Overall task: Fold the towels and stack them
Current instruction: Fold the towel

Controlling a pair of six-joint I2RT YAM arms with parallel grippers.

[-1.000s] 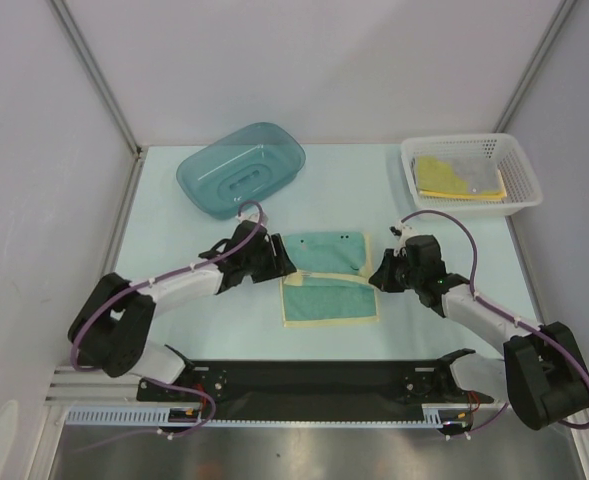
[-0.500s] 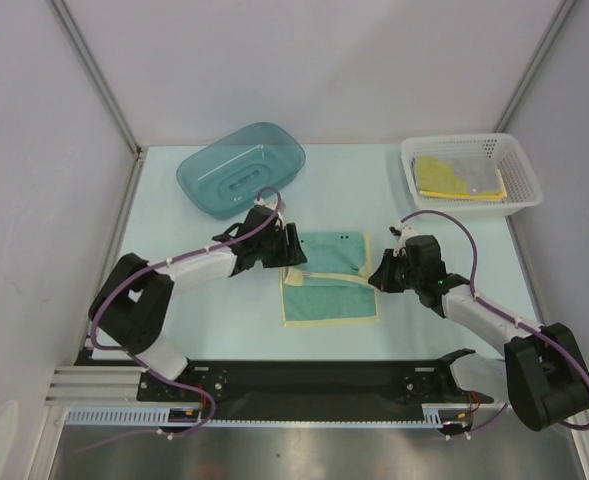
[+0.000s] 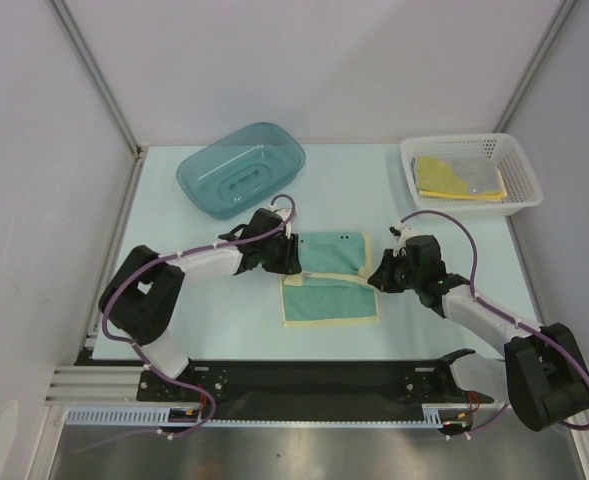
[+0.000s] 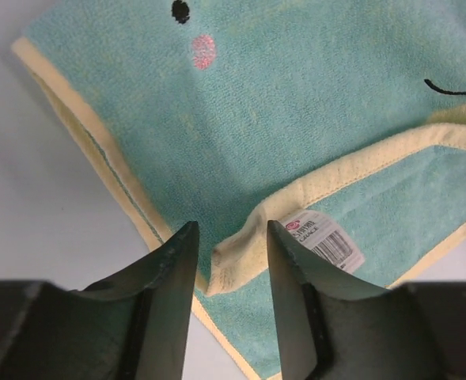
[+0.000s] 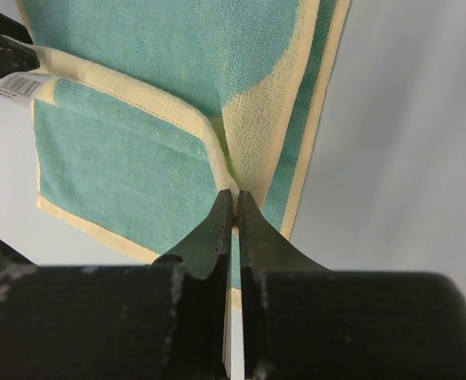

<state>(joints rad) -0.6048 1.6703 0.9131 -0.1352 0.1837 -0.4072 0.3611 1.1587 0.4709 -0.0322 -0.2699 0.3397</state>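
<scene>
Reaching farther in, left pincer (image 4: 231, 231), narrowed yet unclenched, straddles teal towel (image 4: 296, 119) hem; right pincer (image 5: 233, 195) seemingly clamps its edge.

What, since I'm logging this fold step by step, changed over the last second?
The left arm swung rightward, bringing the left gripper onto the left folded edge of the towel, with its jaws open around that edge. The right gripper stayed shut on the towel's right side. The towel, tub and basket did not move.
</scene>
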